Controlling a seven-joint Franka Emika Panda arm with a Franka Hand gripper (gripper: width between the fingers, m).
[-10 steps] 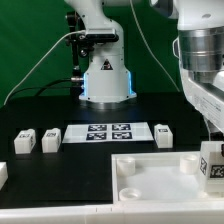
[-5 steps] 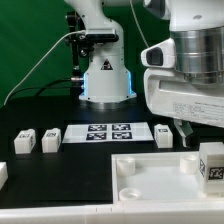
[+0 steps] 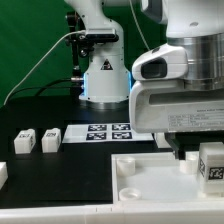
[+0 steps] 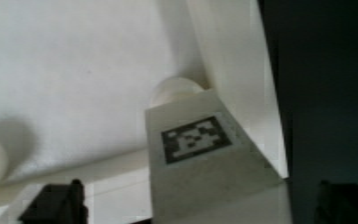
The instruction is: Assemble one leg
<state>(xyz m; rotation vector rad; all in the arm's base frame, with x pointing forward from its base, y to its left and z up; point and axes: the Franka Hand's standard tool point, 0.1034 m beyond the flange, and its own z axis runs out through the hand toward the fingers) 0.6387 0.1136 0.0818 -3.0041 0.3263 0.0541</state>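
A white leg (image 3: 211,165) with a black-and-white tag stands upright in a corner of the large white tray-like piece (image 3: 150,178), at the exterior view's right. My gripper (image 3: 195,150) hangs just above and beside it. In the wrist view the same leg (image 4: 202,150) fills the middle, tag facing the camera. My gripper (image 4: 201,205) is open, with one dark fingertip (image 4: 55,200) on each side of the leg and a gap between each of them and the leg.
Two more legs (image 3: 25,141) (image 3: 50,139) stand to the exterior view's left of the marker board (image 3: 100,132), and a third (image 3: 3,172) sits at the left edge. The robot base (image 3: 105,75) is behind. The arm hides the area right of the marker board.
The arm has moved toward the exterior view's left and lower, over the tray-like piece. It now covers the leg that stood right of the marker board.
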